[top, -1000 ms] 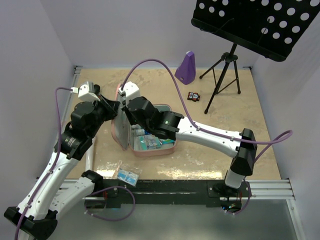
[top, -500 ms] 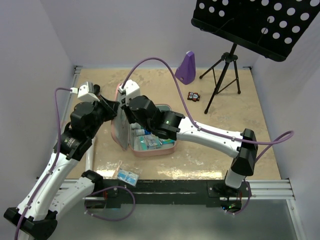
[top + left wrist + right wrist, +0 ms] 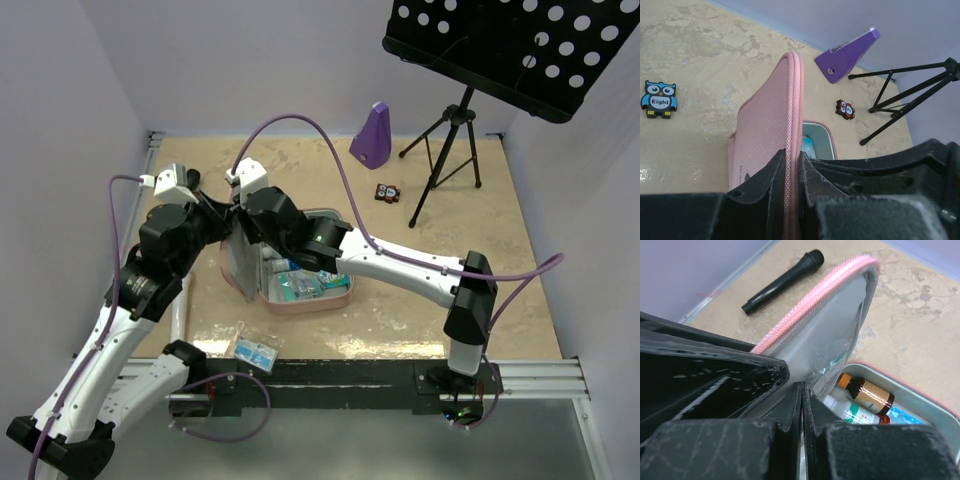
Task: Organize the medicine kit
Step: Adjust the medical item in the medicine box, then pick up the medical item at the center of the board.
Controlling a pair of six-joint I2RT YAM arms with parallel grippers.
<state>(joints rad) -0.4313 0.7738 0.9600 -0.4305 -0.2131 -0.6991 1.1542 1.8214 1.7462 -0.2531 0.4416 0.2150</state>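
The right arm [image 3: 400, 266] swung leftward, its elbow [image 3: 468, 298] ending up further left than a second earlier. Its wrist carried the right gripper [image 3: 802, 389] left and back along the raised lid [image 3: 238, 265] of the medicine kit [image 3: 310, 304], closer to the left gripper [image 3: 792, 165]. The purple cable [image 3: 300, 124] arching above shifted left too, and its loop on the right drew inward.

Kit [image 3: 305, 306] contents half hidden under the right arm [image 3: 400, 266] — labels too small to read; stand [image 3: 500, 45] cut at top edge
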